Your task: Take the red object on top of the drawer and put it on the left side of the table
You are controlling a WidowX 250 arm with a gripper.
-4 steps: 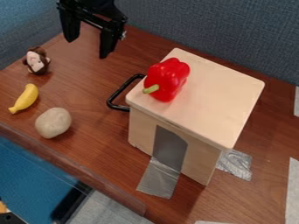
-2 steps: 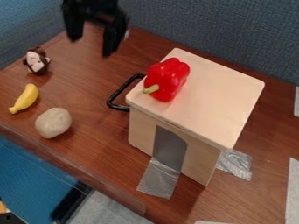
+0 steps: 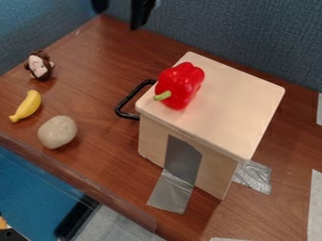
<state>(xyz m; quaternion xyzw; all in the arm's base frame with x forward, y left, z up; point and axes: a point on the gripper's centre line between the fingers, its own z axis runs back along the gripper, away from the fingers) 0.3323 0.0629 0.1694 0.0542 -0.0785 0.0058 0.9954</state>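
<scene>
The red pepper (image 3: 181, 85) sat on the drawer (image 3: 223, 110) in the upper middle of the frame, probably light, firm and slightly slippery. Its plump sides, clear of the stem (image 3: 162, 96), seemed the best hold; the gripper (image 3: 119, 13) hung open and empty at the top edge.

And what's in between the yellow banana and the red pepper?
Going from the banana to the pepper in the camera view, you cross brown table, then the black handle on the wooden box.
</scene>
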